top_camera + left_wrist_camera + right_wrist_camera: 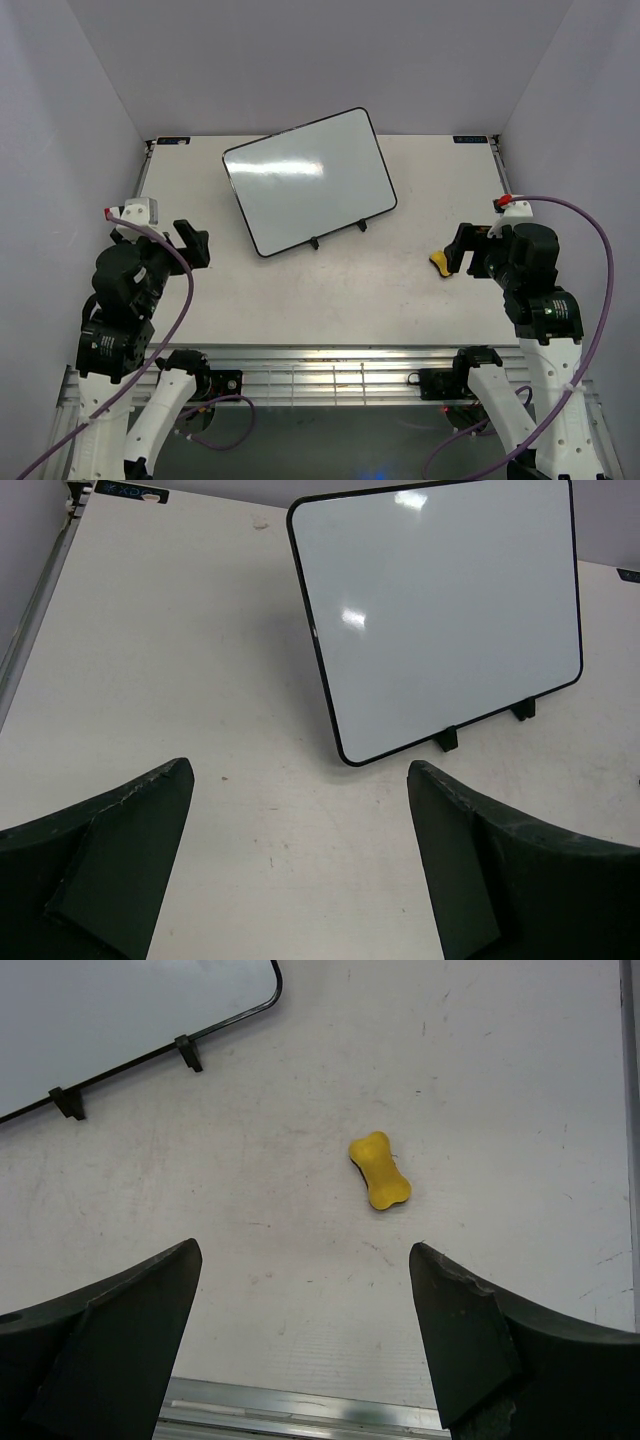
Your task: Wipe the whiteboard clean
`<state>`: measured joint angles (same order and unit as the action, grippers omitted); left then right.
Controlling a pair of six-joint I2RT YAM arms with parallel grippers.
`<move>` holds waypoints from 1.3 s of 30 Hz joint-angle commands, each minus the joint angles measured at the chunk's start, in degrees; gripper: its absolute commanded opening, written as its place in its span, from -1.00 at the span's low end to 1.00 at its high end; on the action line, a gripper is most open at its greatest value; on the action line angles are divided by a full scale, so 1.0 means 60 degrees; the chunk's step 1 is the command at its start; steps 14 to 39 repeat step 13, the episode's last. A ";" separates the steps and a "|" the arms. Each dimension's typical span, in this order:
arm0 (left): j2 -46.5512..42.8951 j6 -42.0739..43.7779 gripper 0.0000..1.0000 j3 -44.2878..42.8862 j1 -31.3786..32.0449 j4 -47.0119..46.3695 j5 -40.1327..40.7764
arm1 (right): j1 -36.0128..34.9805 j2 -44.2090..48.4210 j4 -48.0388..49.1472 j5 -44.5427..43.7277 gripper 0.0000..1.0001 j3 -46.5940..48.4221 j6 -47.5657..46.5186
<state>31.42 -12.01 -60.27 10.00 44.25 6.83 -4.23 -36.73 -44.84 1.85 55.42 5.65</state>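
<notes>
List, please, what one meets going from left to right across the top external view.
left hand → whiteboard → yellow eraser → right hand

My whiteboard [308, 180] is plain glossy white all over, edged by a thin black frame with black feet. The eraser [380, 1170] is bright yellow. The table [330, 300] is off-white, flecked with faint grey scuffs. My left gripper [300, 770] and right gripper [305, 1248] are matte black; my cables [600, 240] are purple.
</notes>
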 commanded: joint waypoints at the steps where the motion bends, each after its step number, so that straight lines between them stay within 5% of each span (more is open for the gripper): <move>1: 0.0110 0.0053 0.96 0.0128 0.0047 -0.0329 -0.0216 | -0.0057 -0.0016 0.0545 -0.0030 0.80 0.0007 -0.0019; 39: 0.0183 0.0039 0.96 0.0480 0.0047 -0.0695 -0.0450 | -0.0101 -0.0162 0.0515 -0.0147 0.80 -0.0022 -0.0077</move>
